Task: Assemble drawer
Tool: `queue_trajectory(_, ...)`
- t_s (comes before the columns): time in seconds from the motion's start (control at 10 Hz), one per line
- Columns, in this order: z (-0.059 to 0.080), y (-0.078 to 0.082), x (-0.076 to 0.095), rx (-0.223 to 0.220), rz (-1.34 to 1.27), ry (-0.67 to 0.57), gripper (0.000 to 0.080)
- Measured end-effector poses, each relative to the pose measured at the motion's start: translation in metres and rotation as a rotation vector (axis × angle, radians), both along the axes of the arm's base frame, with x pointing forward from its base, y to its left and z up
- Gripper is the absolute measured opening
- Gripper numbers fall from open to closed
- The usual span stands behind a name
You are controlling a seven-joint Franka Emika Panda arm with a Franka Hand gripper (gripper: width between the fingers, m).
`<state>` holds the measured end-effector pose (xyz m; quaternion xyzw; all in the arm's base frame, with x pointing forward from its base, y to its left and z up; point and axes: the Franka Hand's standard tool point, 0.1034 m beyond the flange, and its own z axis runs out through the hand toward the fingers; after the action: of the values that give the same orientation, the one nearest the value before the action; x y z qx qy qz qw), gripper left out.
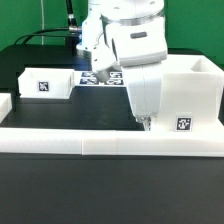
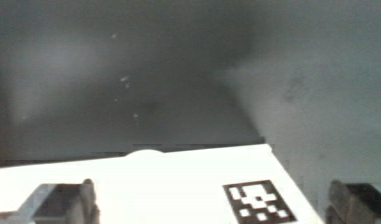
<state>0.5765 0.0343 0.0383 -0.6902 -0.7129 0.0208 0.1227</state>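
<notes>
Now hanging low beside the box (image 1: 186, 95) near the bench (image 1: 60, 112) edge, fingers (image 2: 62, 203) spread wide, holding nothing. Next, likely: line up on its wall, then squeeze.

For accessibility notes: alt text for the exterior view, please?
A white robot arm reaches down over a black table, its gripper low beside the tall box housing on the exterior view's right. A smaller tray sits at that view's left; a long border bar runs along the front.
</notes>
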Motion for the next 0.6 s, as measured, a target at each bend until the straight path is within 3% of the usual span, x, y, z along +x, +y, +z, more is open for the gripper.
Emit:
queue_trajectory(0.2,0.001,-0.009,-0.003,0.005,0.021,0.017,0.0649)
queue_trajectory(0.5,-0.007,-0.044,-0.005,0.006,0.022,-0.038,0.0649)
queue_trajectory(0.6,0.002,-0.059,-0.003,0.001,0.016,-0.073,0.0649)
